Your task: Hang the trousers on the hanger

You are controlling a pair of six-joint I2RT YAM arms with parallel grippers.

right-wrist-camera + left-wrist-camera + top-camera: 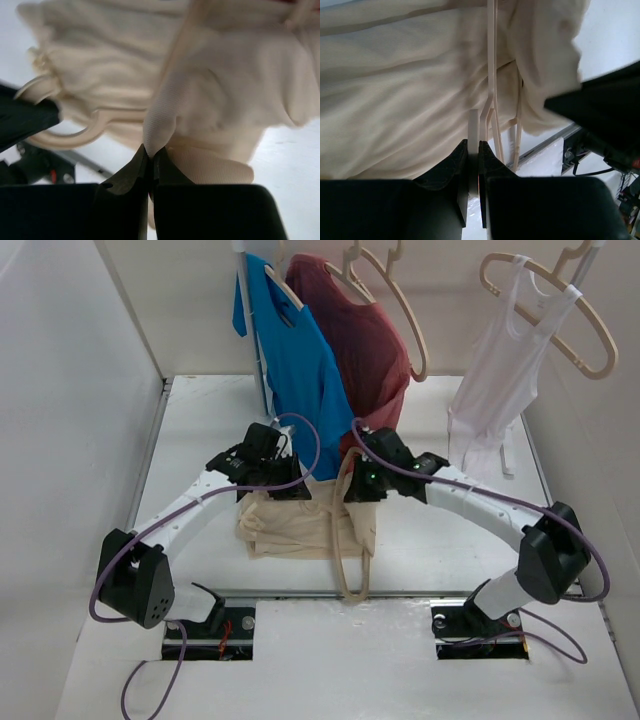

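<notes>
Both claws clenched over the trousers, mid-table.
Trousers [290, 525] lie bunched on the table [450, 540] between the arms, the hanger [352, 575] across them, its loop toward the near edge. Right gripper [150, 157] pinches a fabric fold. Left gripper [473, 150] clamps a pale bar, apparently the hanger's.

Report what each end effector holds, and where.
Right end effector pinches a raised fold of the trousers. Left end effector is shut on a pale narrow strip; what it is cannot be told.
</notes>
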